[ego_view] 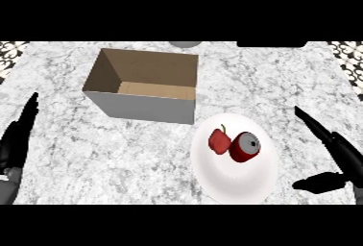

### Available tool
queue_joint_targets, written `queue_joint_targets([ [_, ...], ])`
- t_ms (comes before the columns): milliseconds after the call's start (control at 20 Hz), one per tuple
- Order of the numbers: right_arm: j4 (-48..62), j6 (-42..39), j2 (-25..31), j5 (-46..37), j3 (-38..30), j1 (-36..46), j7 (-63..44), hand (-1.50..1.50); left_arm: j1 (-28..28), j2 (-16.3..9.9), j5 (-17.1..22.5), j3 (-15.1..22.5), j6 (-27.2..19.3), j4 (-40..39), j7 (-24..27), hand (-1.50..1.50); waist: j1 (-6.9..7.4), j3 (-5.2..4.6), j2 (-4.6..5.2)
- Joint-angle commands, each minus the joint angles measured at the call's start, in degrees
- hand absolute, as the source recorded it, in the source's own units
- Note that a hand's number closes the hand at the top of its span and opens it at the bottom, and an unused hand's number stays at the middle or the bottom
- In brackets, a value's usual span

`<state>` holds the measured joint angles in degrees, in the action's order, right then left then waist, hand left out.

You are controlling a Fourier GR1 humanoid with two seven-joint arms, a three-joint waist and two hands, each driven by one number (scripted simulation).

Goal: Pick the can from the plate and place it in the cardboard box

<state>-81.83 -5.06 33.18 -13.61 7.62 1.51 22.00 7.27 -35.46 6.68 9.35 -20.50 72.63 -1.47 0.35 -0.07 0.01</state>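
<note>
A red can (245,146) with a grey top lies on the white plate (237,180) at the lower right of the counter. Touching it on the left is a small red pepper-like item (219,141) with a green stem. The open cardboard box (145,86) stands behind and left of the plate, with nothing visible inside. My right hand (333,153) is at the right edge, fingers straight and thumb out, apart from the plate. At the left edge my left hand (18,137) rests open, fingers pointing up.
The marble counter (106,153) spreads between the hands. A grey round object (185,44) and a dark shape (271,44) show at the far edge behind the box. Patterned flooring shows at the top corners.
</note>
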Motion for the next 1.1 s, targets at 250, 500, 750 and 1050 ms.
queue_joint_targets([
  [250, -7.94, -13.23, 5.19, -8.75, 9.64, 8.15, -22.53, -1.50, -2.50, 2.03, -1.64, 0.39, 0.36, 0.00, 2.25, 0.00, 0.31, -0.07, -0.07],
  [500, -4.84, -19.13, -1.41, -9.01, 10.67, 13.96, -28.68, -1.50, -4.08, 2.80, -3.24, -1.23, 0.05, 4.52, -0.94, 0.00, 0.14, 0.07, -0.04],
  [750, -1.54, -23.97, -4.43, -12.44, 11.45, 19.69, -34.00, -1.50, 1.26, 4.16, -5.00, -3.03, 2.19, -1.23, -1.41, 0.00, -0.09, 0.06, 0.04],
  [1050, 1.45, -21.96, -8.55, -18.96, 9.81, 16.32, -27.95, -1.50, -1.73, 7.26, -9.86, -4.69, 2.41, 3.37, -2.74, 0.00, -0.18, 0.08, -0.01],
])
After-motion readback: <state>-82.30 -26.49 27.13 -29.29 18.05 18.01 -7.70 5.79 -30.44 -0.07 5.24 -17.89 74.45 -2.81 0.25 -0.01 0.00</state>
